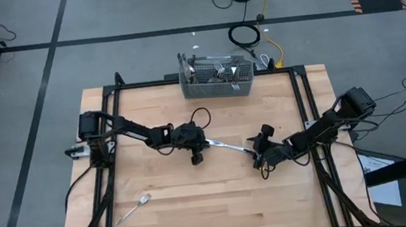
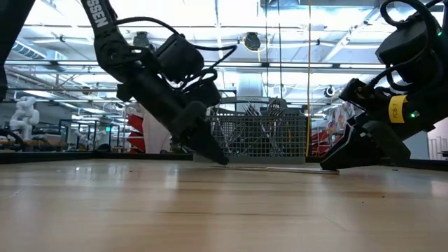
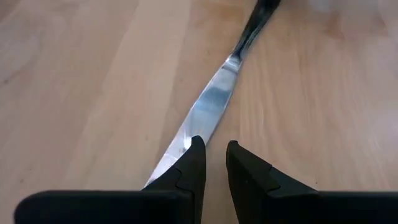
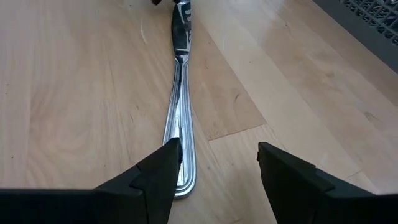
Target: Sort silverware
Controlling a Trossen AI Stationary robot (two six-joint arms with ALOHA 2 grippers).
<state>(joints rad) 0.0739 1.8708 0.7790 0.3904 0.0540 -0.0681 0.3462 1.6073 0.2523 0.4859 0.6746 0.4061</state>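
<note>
One piece of the silverware, a table knife (image 1: 229,146), lies flat on the wooden table between my two grippers, blade toward the left arm and handle toward the right. My left gripper (image 3: 214,152) slants down at the blade's end with its fingers a narrow gap apart, bare wood between them. My right gripper (image 4: 217,155) stands half open at the knife's handle end (image 4: 180,180), which lies just inside one finger. Another silver piece (image 1: 134,209) lies flat near the table's front left. My left gripper has the tip of one finger (image 3: 194,155) on the knife's blade (image 3: 186,138), close to its pointed end; the other finger stands over bare wood. The fingers slant down from the table's left, roughly along the knife. My right gripper: whether its finger touches the handle end, I cannot tell.
The grey wire-mesh basket (image 1: 218,89) stands at the table's far edge, middle, with several pieces of silverware upright in it. Black frame rails (image 1: 113,123) run along the table's left, right and far sides. Bare wood lies across the near half of the table.
</note>
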